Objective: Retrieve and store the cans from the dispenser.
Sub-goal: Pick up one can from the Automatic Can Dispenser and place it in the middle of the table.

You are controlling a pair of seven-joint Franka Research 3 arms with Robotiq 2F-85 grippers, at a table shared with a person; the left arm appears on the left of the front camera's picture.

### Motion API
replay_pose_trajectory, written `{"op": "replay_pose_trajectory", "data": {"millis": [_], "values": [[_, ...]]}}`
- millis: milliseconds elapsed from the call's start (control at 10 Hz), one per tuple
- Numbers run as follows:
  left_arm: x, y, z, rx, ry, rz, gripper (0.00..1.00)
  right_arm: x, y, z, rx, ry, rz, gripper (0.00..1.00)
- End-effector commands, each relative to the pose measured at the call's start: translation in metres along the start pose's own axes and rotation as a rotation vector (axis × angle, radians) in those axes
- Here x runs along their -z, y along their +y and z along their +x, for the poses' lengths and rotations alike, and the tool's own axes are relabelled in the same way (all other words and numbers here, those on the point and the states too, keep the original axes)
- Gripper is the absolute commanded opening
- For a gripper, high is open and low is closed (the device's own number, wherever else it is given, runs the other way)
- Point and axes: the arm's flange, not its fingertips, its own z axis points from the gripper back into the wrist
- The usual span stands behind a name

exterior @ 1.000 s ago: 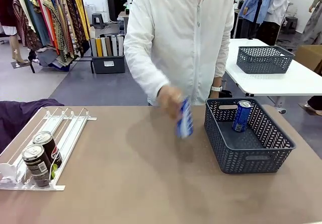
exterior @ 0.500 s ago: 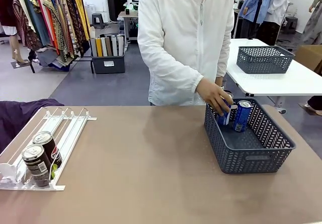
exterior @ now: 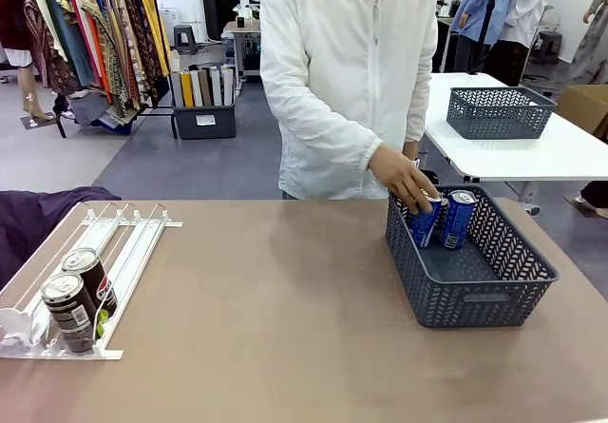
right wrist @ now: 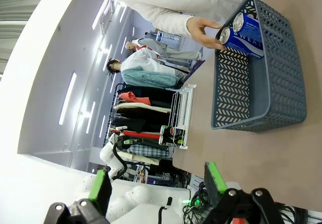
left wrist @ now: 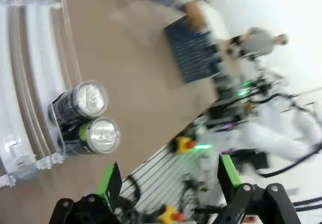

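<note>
The white dispenser [exterior: 133, 242] lies at the table's left with two dark cans [exterior: 92, 276] [exterior: 68, 311] at its near end. In the dark grey basket [exterior: 475, 299] at the right, a person's hand [exterior: 407, 178] holds a blue can [exterior: 425, 221] beside another blue can [exterior: 458, 219]. My left gripper [left wrist: 168, 176] hangs open above the table edge near the two dark cans [left wrist: 80, 100] [left wrist: 95, 136] in the dispenser [left wrist: 30, 83]. My right gripper [right wrist: 157, 182] is open, away from the basket [right wrist: 261, 83], the blue cans [right wrist: 246, 32] and the hand [right wrist: 204, 30].
The person in a white jacket [exterior: 351, 81] stands at the far side and leans toward the basket. A purple cloth [exterior: 38, 216] lies off the table's left edge. A second table with another grey basket [exterior: 499, 111] stands at the back right.
The person's hand carried a blue can from above the middle of the table into the basket, beside the other blue can. The dark cans have not moved.
</note>
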Motion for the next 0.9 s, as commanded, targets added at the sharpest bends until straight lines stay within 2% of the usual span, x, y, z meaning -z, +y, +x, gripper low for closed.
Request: {"op": "replay_pose_trajectory", "data": {"millis": [0, 200, 400, 500, 600, 700, 800], "values": [[0.031, -0.054, 0.007, 0.035, 0.2, 0.366, 1.0, 0.003, 0.003, 0.002, -0.024, -0.014, 0.02, 1.0], [0.068, -0.095, 0.009, 0.062, 0.344, 0.642, 1.0, 0.003, 0.003, 0.002, -0.024, -0.014, 0.02, 1.0], [0.104, -0.115, 0.017, 0.091, 0.377, 0.805, 1.0, 0.003, 0.003, 0.002, -0.024, -0.014, 0.02, 1.0], [0.118, -0.119, 0.021, 0.078, 0.366, 0.859, 1.0, 0.003, 0.003, 0.002, -0.024, -0.014, 0.02, 1.0], [0.13, -0.123, 0.026, 0.084, 0.337, 0.853, 1.0, 0.003, 0.003, 0.002, -0.024, -0.014, 0.02, 1.0], [0.135, -0.125, 0.033, 0.053, 0.267, 0.798, 1.0, 0.003, 0.003, 0.002, -0.024, -0.014, 0.02, 1.0], [0.128, -0.128, 0.013, 0.102, 0.356, 0.851, 1.0, 0.003, 0.003, 0.002, -0.024, -0.014, 0.02, 1.0]]}}
